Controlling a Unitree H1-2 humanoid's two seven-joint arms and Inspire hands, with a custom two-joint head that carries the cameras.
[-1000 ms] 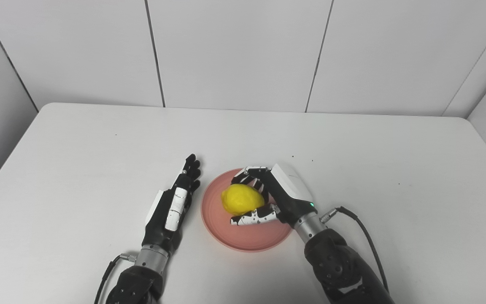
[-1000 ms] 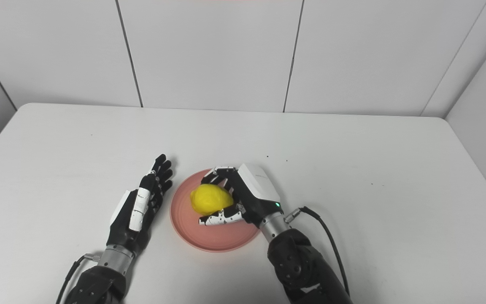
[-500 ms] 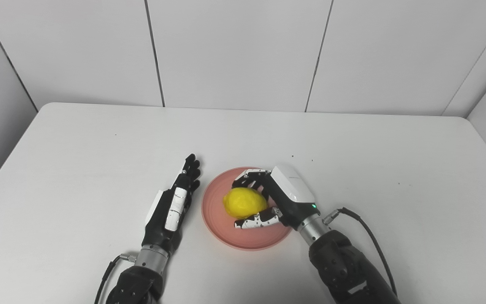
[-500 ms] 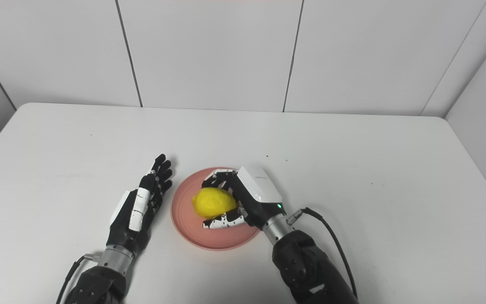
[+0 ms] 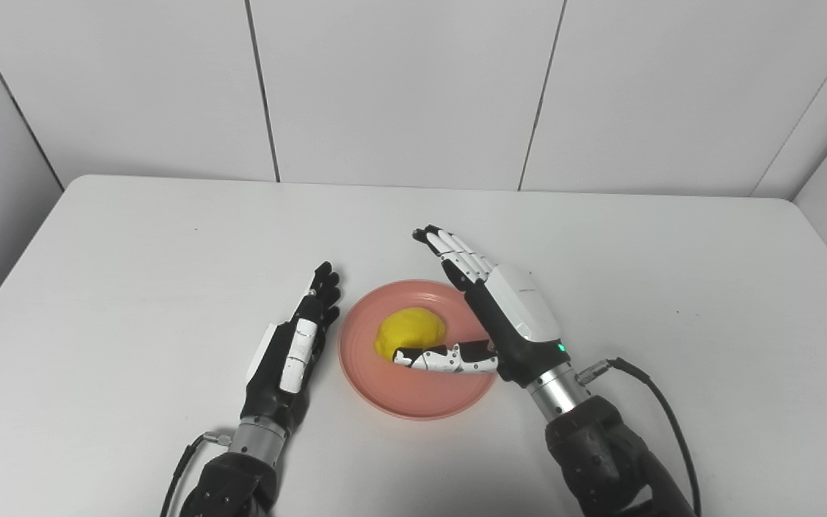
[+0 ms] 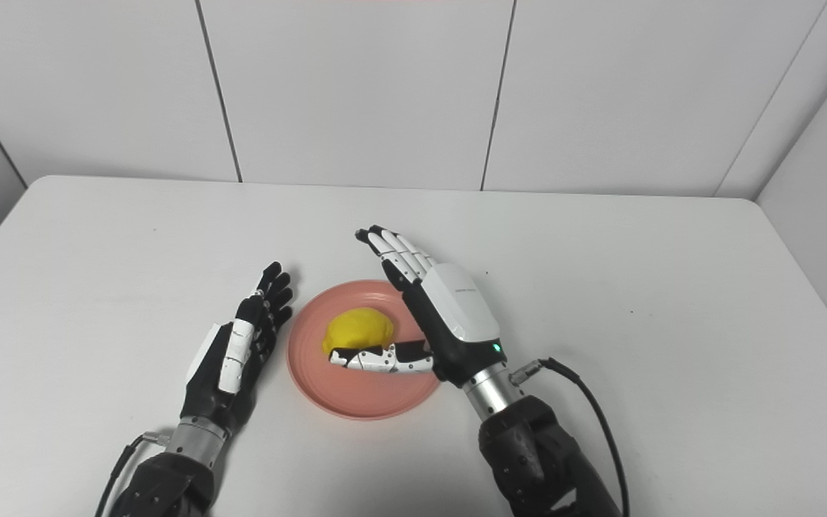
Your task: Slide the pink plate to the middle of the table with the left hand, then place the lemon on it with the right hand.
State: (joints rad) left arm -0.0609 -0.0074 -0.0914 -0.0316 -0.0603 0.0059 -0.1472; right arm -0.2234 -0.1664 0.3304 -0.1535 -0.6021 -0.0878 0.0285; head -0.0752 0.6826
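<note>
A: Left eye view, where's the lemon point(image 5: 410, 331)?

B: On the plate point(image 5: 385, 388), mid-tabletop point(image 5: 133, 251). The right hand point(image 5: 503, 316) is spread over the plate's 3 o'clock side, fingers point(image 5: 456, 255) straight, holding nothing, likely to leave the fruit free.

A: Right eye view?

B: The left hand point(image 6: 234, 352) rests on its edge at the plate's 9 o'clock, fingers extended and empty, probably just parked there.
</note>
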